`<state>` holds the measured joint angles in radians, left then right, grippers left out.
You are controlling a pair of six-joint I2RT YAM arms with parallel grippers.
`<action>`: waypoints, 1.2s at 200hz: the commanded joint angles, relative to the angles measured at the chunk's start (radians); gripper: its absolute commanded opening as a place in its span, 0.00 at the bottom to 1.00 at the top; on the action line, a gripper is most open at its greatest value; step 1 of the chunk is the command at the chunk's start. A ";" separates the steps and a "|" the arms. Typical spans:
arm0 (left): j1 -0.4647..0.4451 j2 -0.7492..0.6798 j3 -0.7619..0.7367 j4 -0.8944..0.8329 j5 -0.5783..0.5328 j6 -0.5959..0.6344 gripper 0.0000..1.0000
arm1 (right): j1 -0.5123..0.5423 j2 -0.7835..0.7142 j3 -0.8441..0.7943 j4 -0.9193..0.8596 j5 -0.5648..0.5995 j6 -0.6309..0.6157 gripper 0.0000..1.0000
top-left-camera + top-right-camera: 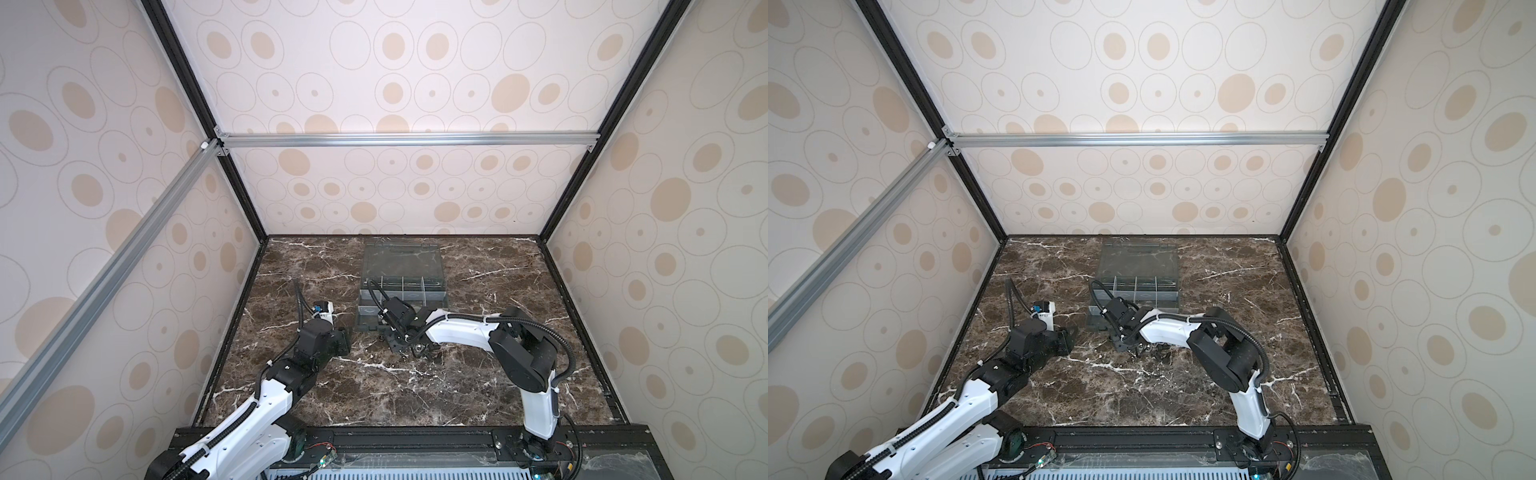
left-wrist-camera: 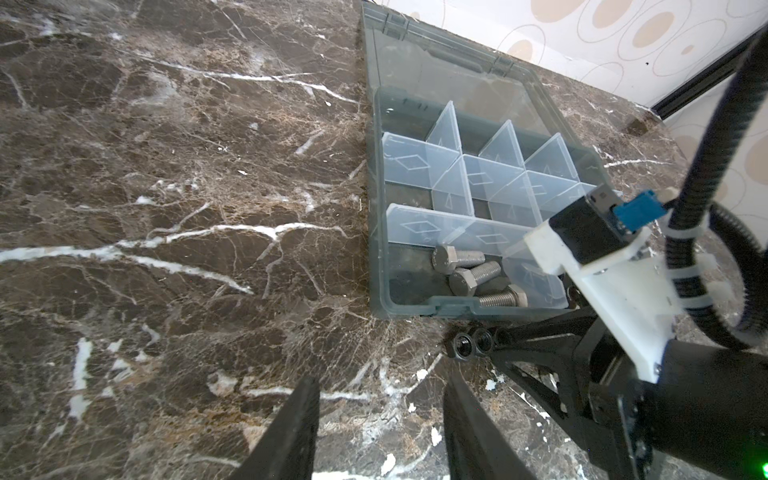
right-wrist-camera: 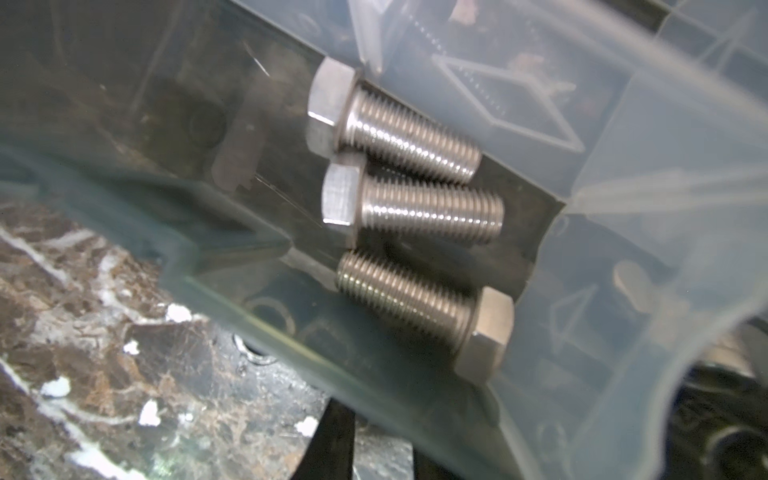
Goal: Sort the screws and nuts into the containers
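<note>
A: Nearest to the lens, in the left wrist view, are the two black fingers (image 2: 291, 432) of the left claw (image 2: 380, 436). How do they stand?

B: They stand apart with a clear gap. Only the brown marble table (image 2: 166, 208) shows between them, so this claw holds nothing.

A: Where are the screws?

B: Three screws (image 2: 478, 276) lie in a cell (image 2: 409, 274) at the front wall of the grey box (image 2: 376, 208), on the robot's side. The right wrist view shows them very large (image 3: 415, 208). Two heads point one way and the third is turned opposite. In both top views the right arm (image 1: 461, 332) reaches over the front of the box, and I cannot make out the screws there.

A: And the nuts?

B: Only the left wrist view shows them sharply. Two dark nuts (image 2: 471, 344) sit side by side on the table, just outside the front wall.

A: Does the right claw (image 2: 496, 345) hold one?

B: Its tips are at the nuts, but I cannot tell if they grip one.

A: The lid?

B: The lid (image 1: 401, 259) lies open behind the box.
</note>
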<state>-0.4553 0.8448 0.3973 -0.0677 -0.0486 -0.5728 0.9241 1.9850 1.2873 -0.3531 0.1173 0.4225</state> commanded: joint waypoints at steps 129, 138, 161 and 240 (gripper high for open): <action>0.005 -0.030 -0.020 -0.006 -0.005 -0.018 0.49 | 0.086 -0.092 -0.155 -0.023 -0.027 0.045 0.23; 0.006 -0.032 -0.020 -0.009 -0.005 -0.017 0.49 | 0.087 -0.088 -0.151 -0.025 -0.024 0.045 0.27; 0.005 -0.036 -0.018 -0.009 -0.007 -0.018 0.49 | 0.086 -0.076 -0.130 -0.036 -0.018 0.043 0.37; 0.007 -0.041 -0.018 -0.003 -0.009 -0.011 0.49 | 0.085 -0.018 -0.055 -0.095 0.008 0.040 0.32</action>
<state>-0.4553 0.8185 0.3752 -0.0685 -0.0494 -0.5797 1.0042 1.9213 1.2144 -0.3897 0.1139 0.4625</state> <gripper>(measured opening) 0.491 0.346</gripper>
